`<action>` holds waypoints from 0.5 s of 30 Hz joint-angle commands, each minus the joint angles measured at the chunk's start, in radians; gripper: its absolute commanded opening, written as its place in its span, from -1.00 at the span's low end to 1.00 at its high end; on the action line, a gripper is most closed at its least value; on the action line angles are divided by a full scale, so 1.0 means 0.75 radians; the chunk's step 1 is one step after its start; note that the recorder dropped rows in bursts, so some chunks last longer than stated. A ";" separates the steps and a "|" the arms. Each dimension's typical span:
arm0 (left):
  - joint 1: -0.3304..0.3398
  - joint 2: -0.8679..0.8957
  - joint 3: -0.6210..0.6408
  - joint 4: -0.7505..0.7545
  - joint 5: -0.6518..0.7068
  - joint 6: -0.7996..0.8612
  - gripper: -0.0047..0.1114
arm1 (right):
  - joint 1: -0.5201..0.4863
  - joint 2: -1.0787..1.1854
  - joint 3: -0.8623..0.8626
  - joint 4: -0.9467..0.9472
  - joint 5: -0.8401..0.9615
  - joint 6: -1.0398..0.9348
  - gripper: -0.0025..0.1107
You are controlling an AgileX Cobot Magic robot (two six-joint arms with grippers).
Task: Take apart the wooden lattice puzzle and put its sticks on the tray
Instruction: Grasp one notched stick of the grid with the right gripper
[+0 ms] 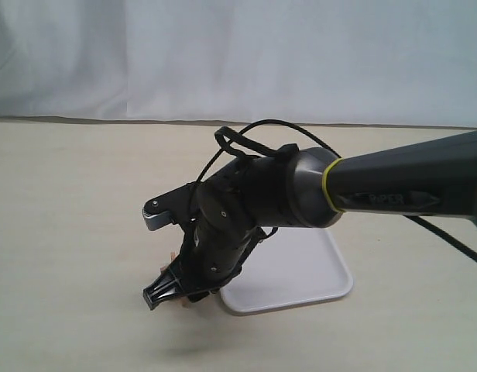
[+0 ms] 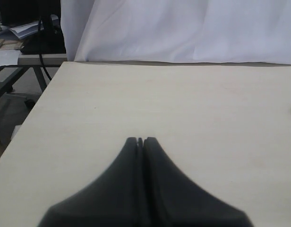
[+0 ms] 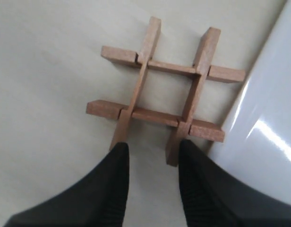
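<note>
The wooden lattice puzzle (image 3: 159,94) lies whole on the pale table, its four notched sticks still crossed in a hash shape. One side of it sits right beside the rim of the white tray (image 3: 270,137). My right gripper (image 3: 152,149) is open just above the puzzle's near edge, one fingertip by each of two stick ends, holding nothing. In the exterior view the right gripper (image 1: 163,294) points down at the tray's (image 1: 316,271) left corner and hides nearly all of the puzzle. My left gripper (image 2: 141,141) is shut and empty over bare table.
A white cloth backdrop (image 1: 238,54) hangs behind the table. The right arm (image 1: 401,190) stretches in from the right over the tray. In the left wrist view the table edge (image 2: 39,101) drops off toward a cluttered desk (image 2: 27,42).
</note>
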 commanded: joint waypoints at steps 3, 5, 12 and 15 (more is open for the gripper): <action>-0.001 -0.003 0.002 -0.007 -0.025 0.000 -0.92 | -0.003 -0.002 0.009 -0.045 -0.003 0.008 -0.35; -0.001 -0.003 0.002 -0.007 -0.025 0.000 -0.92 | -0.003 -0.002 0.009 -0.057 0.015 0.008 -0.35; -0.001 -0.003 0.002 -0.007 -0.025 0.000 -0.92 | -0.003 -0.002 0.011 -0.108 0.017 0.064 -0.35; -0.001 -0.003 0.002 -0.007 -0.025 0.000 -0.92 | -0.003 -0.002 0.011 -0.136 -0.007 0.105 -0.35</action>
